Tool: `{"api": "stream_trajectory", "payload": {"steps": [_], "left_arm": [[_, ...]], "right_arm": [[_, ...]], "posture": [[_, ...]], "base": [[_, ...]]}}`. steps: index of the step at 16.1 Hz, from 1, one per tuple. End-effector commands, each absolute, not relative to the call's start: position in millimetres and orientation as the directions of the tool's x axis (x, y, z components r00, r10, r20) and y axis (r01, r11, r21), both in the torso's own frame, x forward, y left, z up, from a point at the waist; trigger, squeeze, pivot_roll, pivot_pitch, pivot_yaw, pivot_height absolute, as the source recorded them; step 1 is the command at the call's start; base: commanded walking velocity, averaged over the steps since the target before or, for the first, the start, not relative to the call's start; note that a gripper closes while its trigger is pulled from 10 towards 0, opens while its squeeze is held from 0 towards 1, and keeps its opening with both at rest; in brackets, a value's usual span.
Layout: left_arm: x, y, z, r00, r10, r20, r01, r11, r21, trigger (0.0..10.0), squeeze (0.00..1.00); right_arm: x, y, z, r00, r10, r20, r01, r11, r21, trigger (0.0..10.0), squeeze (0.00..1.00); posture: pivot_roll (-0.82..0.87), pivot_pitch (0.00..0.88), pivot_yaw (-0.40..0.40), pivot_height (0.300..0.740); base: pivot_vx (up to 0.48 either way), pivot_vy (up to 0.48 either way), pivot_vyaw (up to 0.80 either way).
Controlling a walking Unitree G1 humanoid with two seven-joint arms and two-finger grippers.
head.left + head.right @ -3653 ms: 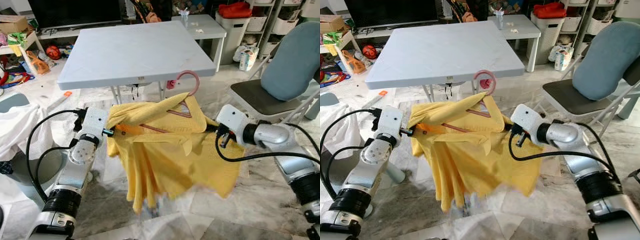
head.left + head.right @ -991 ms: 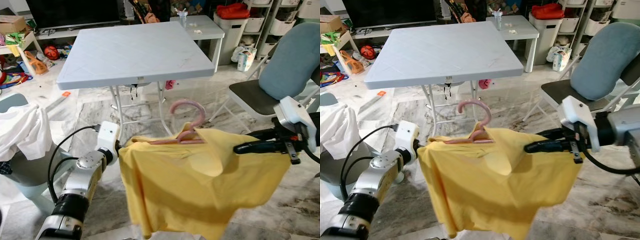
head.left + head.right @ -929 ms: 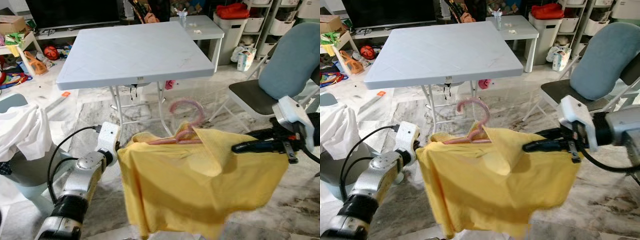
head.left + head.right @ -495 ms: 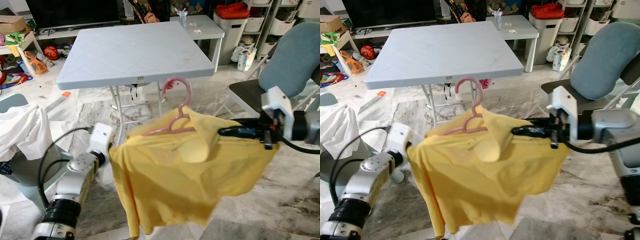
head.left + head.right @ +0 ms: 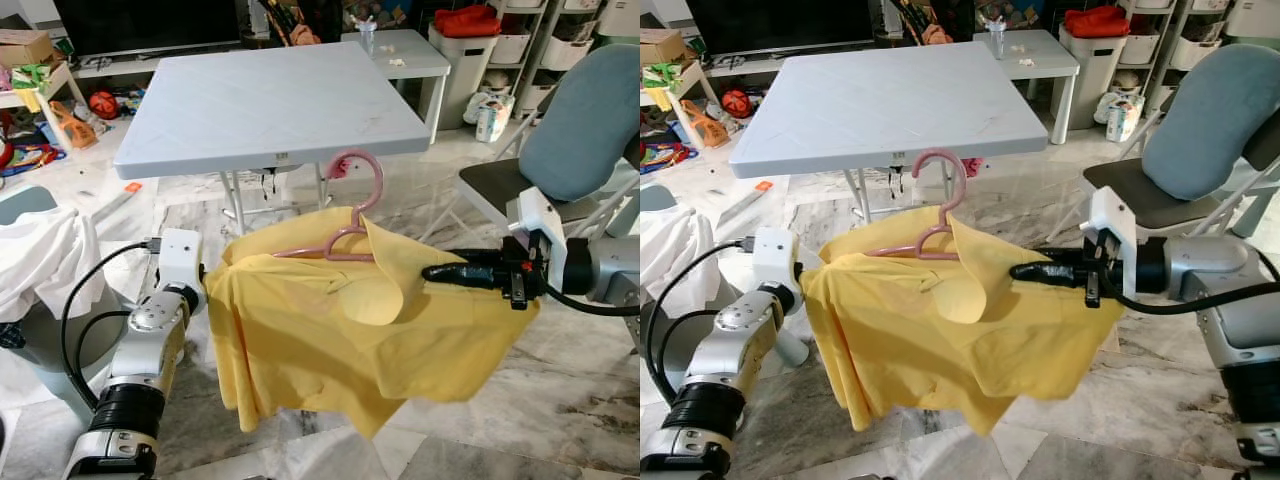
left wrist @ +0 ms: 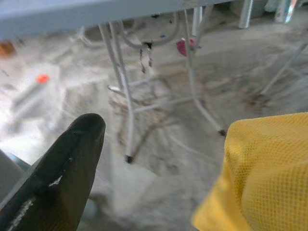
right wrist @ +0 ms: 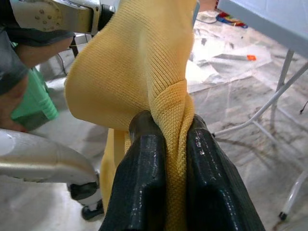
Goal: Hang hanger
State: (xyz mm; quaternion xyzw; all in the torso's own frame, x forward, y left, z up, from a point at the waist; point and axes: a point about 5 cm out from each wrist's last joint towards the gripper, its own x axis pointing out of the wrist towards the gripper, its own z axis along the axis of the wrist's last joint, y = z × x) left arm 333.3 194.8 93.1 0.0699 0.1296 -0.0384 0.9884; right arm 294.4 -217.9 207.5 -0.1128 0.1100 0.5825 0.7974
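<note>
Shirt's on the pink hanger (image 5: pixel 345 220) but nothing's hung yet imo: right hand (image 5: pixel 432 272) clenched on the yellow shirt (image 5: pixel 350 330), left hand (image 5: pixel 205 285) at the other shoulder, grip can't tell, held up just before the grey surface (image 5: pixel 270 100).

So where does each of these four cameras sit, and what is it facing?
Left eye: head, looking down at yellow shirt on pink hanger; both arms show.
Right eye: same scene, white table behind.
Left wrist: along a black finger toward table legs.
Right wrist: along the right gripper pinching the shirt.
All four views share the shirt.
</note>
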Motion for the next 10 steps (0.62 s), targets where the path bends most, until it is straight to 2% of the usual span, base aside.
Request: {"api": "stream_trajectory", "payload": {"steps": [1,3,4,5,6,7,8,10], "left_arm": [[332.3,194.2,87.7,0.964,-0.031,-0.264,0.085,0.977,0.197,10.0,0.0],[335.9,204.1,97.8,0.981,0.039,-0.192,0.023,0.95,0.31,10.0,0.0],[336.6,206.0,98.9,0.979,0.052,-0.196,0.008,0.956,0.292,10.0,0.0],[337.5,208.0,99.7,0.976,0.073,-0.206,-0.018,0.966,0.259,10.0,0.0],[338.0,207.6,98.9,0.974,0.072,-0.216,-0.02,0.972,0.236,10.0,0.0],[338.4,206.4,99.4,0.976,0.064,-0.208,-0.017,0.974,0.225,10.0,0.0],[339.3,204.3,103.0,0.983,0.059,-0.172,-0.021,0.976,0.215,10.0,1.0],[339.6,203.3,105.0,0.988,0.051,-0.146,-0.022,0.98,0.197,10.0,1.0]], "right_arm": [[291.5,-210.5,231.5,0.262,0.948,-0.181,-0.964,0.246,-0.105,10.0,0.0],[284.9,-210.1,223.6,0.212,0.955,-0.208,-0.977,0.207,-0.047,10.0,0.0],[288.1,-211.4,219.4,0.249,0.94,-0.232,-0.969,0.24,-0.065,10.0,0.0],[300.2,-211.9,213.4,0.365,0.892,-0.266,-0.93,0.335,-0.154,10.0,0.0],[309.4,-211.3,212.9,0.448,0.859,-0.25,-0.89,0.402,-0.215,10.0,0.0],[313.7,-210.0,214.5,0.483,0.845,-0.229,-0.87,0.435,-0.232,10.0,0.0],[320.2,-203.8,216.4,0.541,0.815,-0.209,-0.829,0.475,-0.294,10.0,0.0],[317.5,-197.7,215.0,0.523,0.828,-0.201,-0.837,0.455,-0.303,10.0,0.0]], "posture": [[-0.15,0.0,0.043,0.74],[-0.15,0.0,0.04,0.74],[-0.15,0.0,0.04,0.74],[-0.14,0.0,0.039,0.74],[-0.14,0.0,0.039,0.74],[-0.14,0.0,0.039,0.74],[-0.14,0.0,0.039,0.74],[-0.14,0.0,0.037,0.74]], "base": [[0.0,0.0,0.0],[0.0,0.0,0.0],[0.0,0.0,0.0],[0.0,0.0,0.0],[0.0,0.0,0.0],[0.0,0.0,0.0],[0.0,0.0,0.0],[0.0,0.0,0.0]]}}
